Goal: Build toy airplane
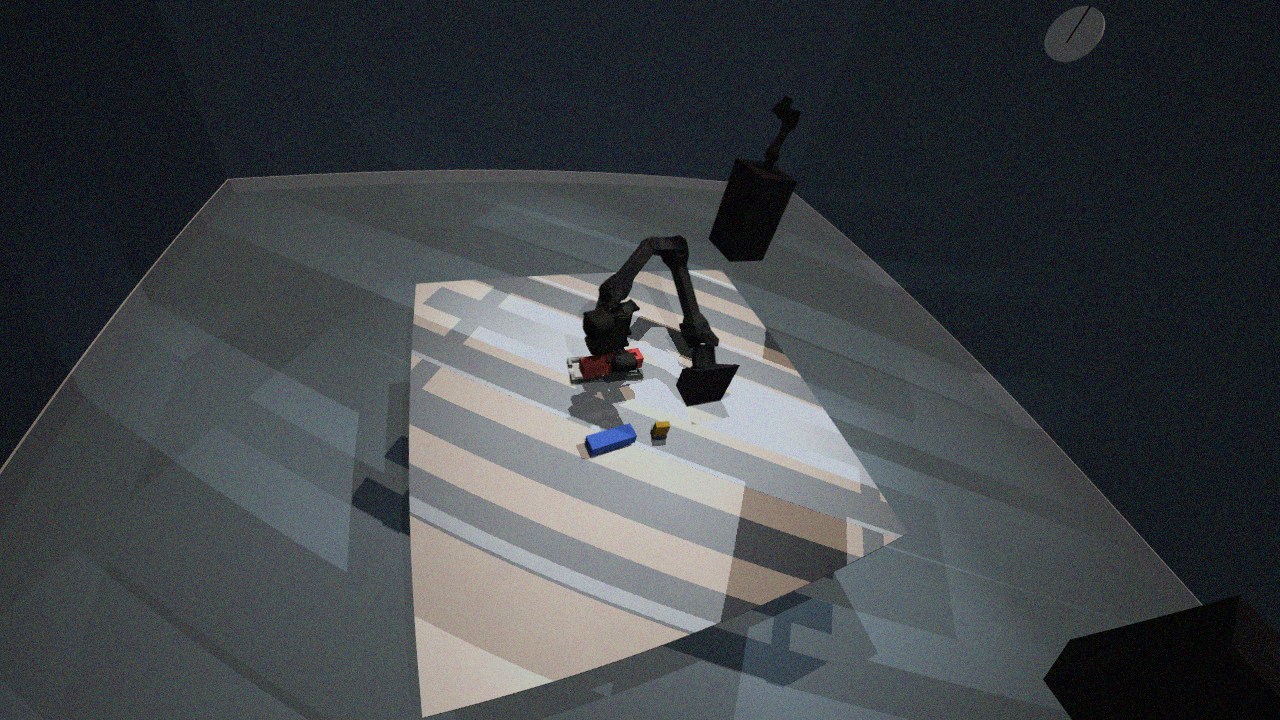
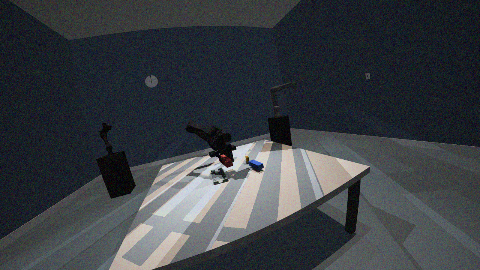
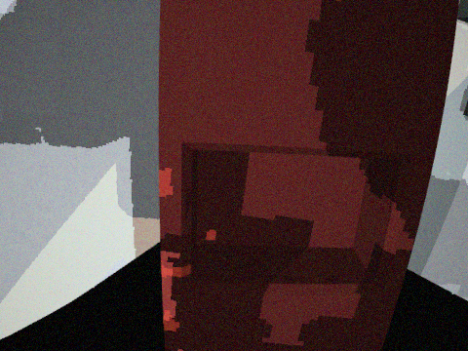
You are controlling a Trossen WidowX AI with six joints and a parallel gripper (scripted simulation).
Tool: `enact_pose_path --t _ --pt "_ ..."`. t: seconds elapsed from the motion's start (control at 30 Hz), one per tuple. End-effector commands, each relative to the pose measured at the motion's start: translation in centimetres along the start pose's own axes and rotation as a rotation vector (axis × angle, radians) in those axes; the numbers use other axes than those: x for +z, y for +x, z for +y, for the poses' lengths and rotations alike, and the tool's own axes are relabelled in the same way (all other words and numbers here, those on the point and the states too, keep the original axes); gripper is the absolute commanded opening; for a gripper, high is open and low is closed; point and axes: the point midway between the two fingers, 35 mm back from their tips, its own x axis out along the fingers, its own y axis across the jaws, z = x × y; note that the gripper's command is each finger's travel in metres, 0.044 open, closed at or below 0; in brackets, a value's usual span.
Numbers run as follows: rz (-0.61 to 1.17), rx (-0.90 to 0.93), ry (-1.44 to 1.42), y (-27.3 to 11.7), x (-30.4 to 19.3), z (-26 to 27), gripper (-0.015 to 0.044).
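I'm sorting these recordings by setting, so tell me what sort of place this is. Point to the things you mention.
Probably a robotics lab or workroom: a robot arm (image 1: 664,246) (image 2: 209,134) works over a table (image 1: 537,573) (image 2: 268,208), and further arms stand on dark pedestals (image 1: 751,214) (image 2: 115,174) around it.

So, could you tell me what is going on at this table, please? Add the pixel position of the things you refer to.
The arm's hand (image 1: 617,360) (image 2: 223,155) is gripping the red fuselage (image 1: 594,366) (image 2: 226,160) (image 3: 244,88), held up above the jig (image 1: 570,372) (image 2: 220,182) and not yet seated. The blue block (image 1: 611,439) (image 2: 255,164) and small yellow piece (image 1: 661,428) (image 2: 247,159) lie apart from it, unfitted.
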Motion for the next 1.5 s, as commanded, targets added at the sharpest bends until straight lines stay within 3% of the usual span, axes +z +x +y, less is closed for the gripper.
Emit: enact_pose_path --t 0.0,0.67,0.93,1.47 --pt "-0.005 -0.006 0.011 0.4 -0.1 -1.3 0.0000" --pt "0.002 -0.038 0.073 2.6 -1.6 -6.6 0.0000" --pt "0.002 -0.038 0.073 2.6 -1.6 -6.6 0.0197" --pt "0.002 -0.038 0.073 2.7 -1.6 -6.6 0.0197"
